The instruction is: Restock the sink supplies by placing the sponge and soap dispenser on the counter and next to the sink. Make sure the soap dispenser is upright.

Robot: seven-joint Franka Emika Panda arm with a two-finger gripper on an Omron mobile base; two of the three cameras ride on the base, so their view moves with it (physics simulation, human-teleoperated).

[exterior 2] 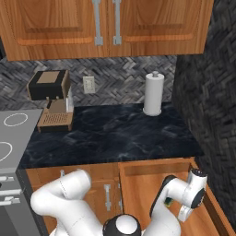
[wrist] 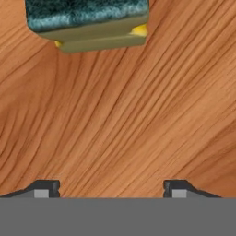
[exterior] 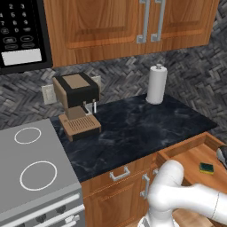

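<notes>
From where I'm driving this, the big thing is the dark marbled countertop, which both base views show with a coffee machine at about 9 o'clock and a white paper-towel roll at roughly 1 o'clock near the back wall. The left base view also catches the grey stovetop and a slice of microwave up at 11 o'clock; the right base view barely gets the stove edge but shows a wall outlet clearly.

Below the countertop edge there's an open wooden drawer. In the left base view the sponge sits on the drawer floor at about 4 o'clock, green side up. In the right base view it's mostly hidden behind the wrist.

The arm is folded low, elbow near the cabinet fronts, forearm reaching into the drawer with the hand pointing down.

Hand view: the gripper has its jaws parted, nothing between them, just wood grain. The sponge is at 12 o'clock there, well apart from the tips.
</notes>
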